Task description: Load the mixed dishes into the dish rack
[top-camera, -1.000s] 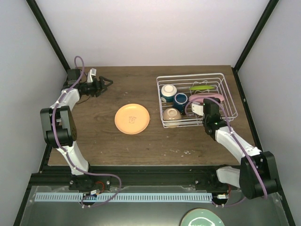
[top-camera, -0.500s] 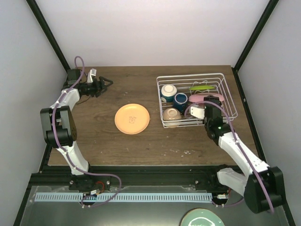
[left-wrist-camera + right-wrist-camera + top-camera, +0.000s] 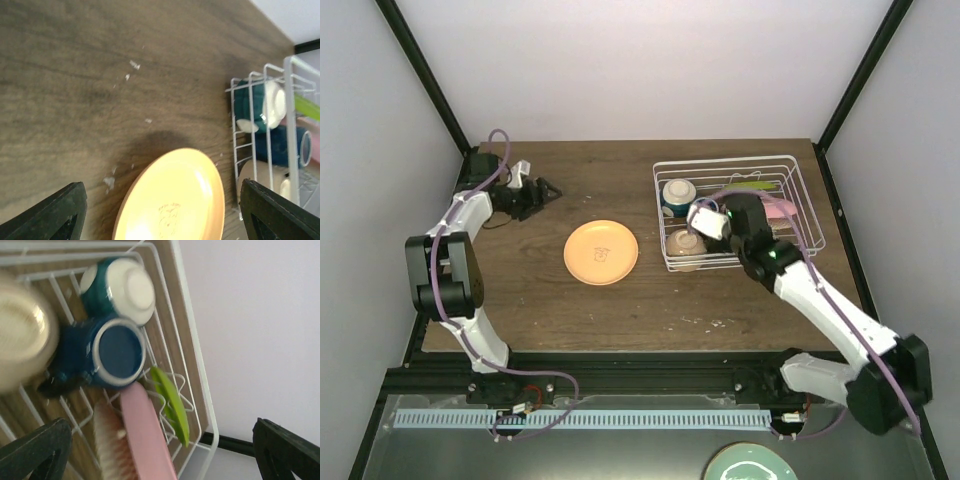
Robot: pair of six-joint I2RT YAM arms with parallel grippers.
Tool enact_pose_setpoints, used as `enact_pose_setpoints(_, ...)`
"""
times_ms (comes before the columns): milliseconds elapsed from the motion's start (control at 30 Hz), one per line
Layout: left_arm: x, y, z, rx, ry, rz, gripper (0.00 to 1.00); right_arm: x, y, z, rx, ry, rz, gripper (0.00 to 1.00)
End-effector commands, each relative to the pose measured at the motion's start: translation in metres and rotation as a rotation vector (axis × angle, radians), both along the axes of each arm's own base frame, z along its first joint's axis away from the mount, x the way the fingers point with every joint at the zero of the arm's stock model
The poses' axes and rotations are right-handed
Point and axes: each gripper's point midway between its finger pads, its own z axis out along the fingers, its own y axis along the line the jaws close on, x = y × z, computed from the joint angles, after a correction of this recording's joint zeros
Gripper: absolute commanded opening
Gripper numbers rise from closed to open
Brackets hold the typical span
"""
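Tabletop [image 3: 520,290] of dark wood, seen from above. A peach plate [image 3: 601,252] is lying flat at its centre, outside the rack [image 3: 720,161], which is sitting at the plate's 3 o'clock. The left hand [image 3: 548,188] is pointing inward from the plate's 10 o'clock, its fingers wide apart and gripping nothing. The right hand [image 3: 161,452] is hanging over the rack, fingers spread wide and empty. Inside the rack, a blue mug [image 3: 119,352] is standing upside down between a teal bowl [image 3: 122,290] and a blurred cream bowl [image 3: 20,347]. A pink plate [image 3: 145,435] and a green plate [image 3: 172,402] are standing on edge just beside the mug.
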Motion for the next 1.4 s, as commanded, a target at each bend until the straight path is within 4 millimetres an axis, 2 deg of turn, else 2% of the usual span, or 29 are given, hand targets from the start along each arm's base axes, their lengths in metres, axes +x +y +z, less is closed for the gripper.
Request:
enact_pose_setpoints(0, -0.032, 0.003, -0.012, 0.15, 0.062, -0.016, 0.86, 0.039, 0.039, 0.02, 0.365, 0.097, -0.141, 1.0)
enact_pose_setpoints(100, -0.05, -0.001, -0.018, 0.19, 0.095, -0.031, 0.86, 0.075, 0.06, 0.007, 0.501, 0.25, -0.316, 0.99)
enact_pose_setpoints(167, -0.059, -0.005, -0.023, 0.218, 0.118, -0.042, 0.86, 0.094, 0.079, -0.01, 0.537, 0.383, -0.408, 0.92)
enact_pose_setpoints(200, -0.064, -0.007, -0.027, 0.236, 0.134, -0.045, 0.86, 0.103, 0.091, -0.013, 0.556, 0.431, -0.423, 0.88)
enact_pose_setpoints(267, -0.07, -0.009, -0.034, 0.267, 0.155, -0.046, 0.87, 0.115, 0.115, -0.016, 0.591, 0.479, -0.419, 0.87)
enact_pose_setpoints(367, -0.077, -0.009, -0.042, 0.28, 0.185, -0.04, 0.87, 0.126, 0.15, -0.001, 0.664, 0.482, -0.347, 0.9)
enact_pose_setpoints(400, -0.079, -0.01, -0.043, 0.282, 0.192, -0.04, 0.87, 0.13, 0.159, 0.01, 0.704, 0.483, -0.321, 0.9)
enact_pose_setpoints(500, -0.083, -0.011, -0.049, 0.293, 0.218, -0.049, 0.87, 0.135, 0.177, 0.024, 0.777, 0.513, -0.278, 0.92)
enact_pose_setpoints(667, -0.092, -0.016, -0.075, 0.354, 0.307, -0.099, 0.87, 0.138, 0.19, 0.016, 0.795, 0.577, -0.272, 0.94)
enact_pose_setpoints(833, -0.094, -0.043, -0.093, 0.451, 0.338, -0.211, 0.87, 0.138, 0.19, 0.011, 0.795, 0.59, -0.284, 0.94)
enact_pose_setpoints(967, -0.089, -0.056, -0.104, 0.521, 0.363, -0.272, 0.84, 0.141, 0.189, 0.011, 0.798, 0.579, -0.293, 0.95)
enact_pose_setpoints(1100, -0.083, -0.056, -0.107, 0.56, 0.37, -0.29, 0.7, 0.141, 0.192, 0.018, 0.818, 0.577, -0.275, 0.93)
enact_pose_setpoints(1233, -0.082, -0.049, -0.109, 0.613, 0.379, -0.298, 0.44, 0.141, 0.196, 0.019, 0.837, 0.585, -0.261, 0.92)
enact_pose_setpoints(1367, -0.087, -0.044, -0.111, 0.635, 0.385, -0.305, 0.21, 0.139, 0.2, 0.015, 0.849, 0.611, -0.254, 0.9)
